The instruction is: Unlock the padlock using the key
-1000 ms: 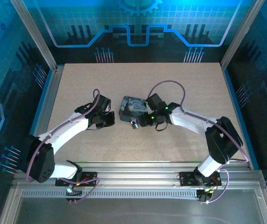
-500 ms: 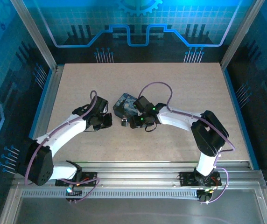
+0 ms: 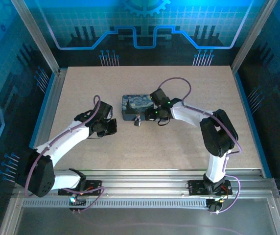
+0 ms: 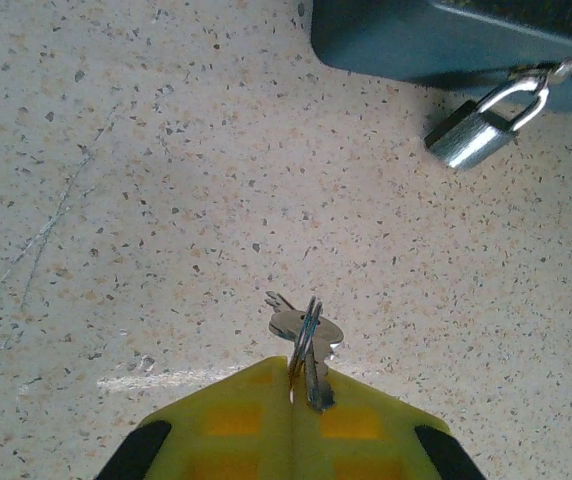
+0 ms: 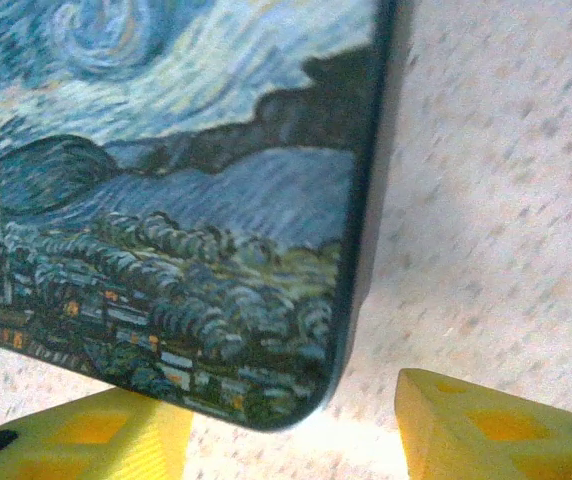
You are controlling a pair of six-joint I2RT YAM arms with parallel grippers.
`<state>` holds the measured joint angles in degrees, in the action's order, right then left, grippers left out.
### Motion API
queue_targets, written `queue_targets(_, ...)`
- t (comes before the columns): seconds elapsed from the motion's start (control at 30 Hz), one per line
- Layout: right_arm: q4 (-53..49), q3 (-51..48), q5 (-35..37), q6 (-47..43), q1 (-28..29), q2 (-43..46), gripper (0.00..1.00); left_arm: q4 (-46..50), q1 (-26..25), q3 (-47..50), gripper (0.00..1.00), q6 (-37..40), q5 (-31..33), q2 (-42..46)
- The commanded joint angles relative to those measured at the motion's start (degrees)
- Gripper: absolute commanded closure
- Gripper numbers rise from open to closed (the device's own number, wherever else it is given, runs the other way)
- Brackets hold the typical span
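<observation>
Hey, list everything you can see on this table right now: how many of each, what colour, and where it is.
box: one, dark blue with blue and yellow painted swirls, middle of the table.
padlock: one, silver, on the table by the box's near side, shackle hooked to a metal fitting on the box.
key: at least one, silver, pinched in the left gripper, apart from the padlock.
table: one, speckled beige, under everything.
left gripper: one, yellow fingers, shut on the key, to the left of the padlock.
right gripper: one, yellow fingers, open, one finger on either side of a corner of the box.
</observation>
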<state>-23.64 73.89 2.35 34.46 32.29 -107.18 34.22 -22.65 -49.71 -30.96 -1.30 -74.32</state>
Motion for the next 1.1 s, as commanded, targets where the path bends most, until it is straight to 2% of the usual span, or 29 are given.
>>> queue_targets(0.0, -1.68, 4.17, 1.48, -3.31, -1.94, -2.6, 0.44, 0.75, 0.25, 0.03, 1.0, 0.82, -1.45, 0.78)
queue_targets(0.13, -2.99, 6.46, 0.68, -5.32, -3.02, -2.86, 0.43, -0.12, -2.03, -0.01, 1.0, -0.15, -2.44, -0.53)
queue_targets(0.37, -2.98, -1.28, -1.85, -7.12, -4.24, 5.68, 0.4, -1.37, -12.8, -4.78, 1.0, -3.03, -1.94, -5.39)
queue_targets(0.5, -3.17, -7.86, -3.1, -6.37, -8.3, 10.24, 0.4, -3.1, -19.82, -9.3, 1.0, -4.33, -0.68, -10.79)
queue_targets(0.67, -1.94, -17.6, -3.54, -3.17, -14.65, 14.75, 0.39, -5.83, -26.74, -17.64, 1.0, -5.3, -0.17, -21.65)
queue_targets(0.8, -0.41, -23.96, -5.11, -1.55, -18.53, 16.39, 0.39, -7.31, -30.27, -25.07, 1.0, -5.95, -0.76, -31.16)
queue_targets(0.97, -1.99, -28.3, -4.45, -1.15, -19.93, 19.61, 0.38, -6.79, -33.15, -32.76, 1.0, -6.29, -0.72, -39.67)
queue_targets(1.07, -3.35, -29.62, -4.55, -1.14, -20.31, 21.99, 0.37, -7.11, -33.24, -33.97, 0.88, -6.83, -0.64, -41.31)
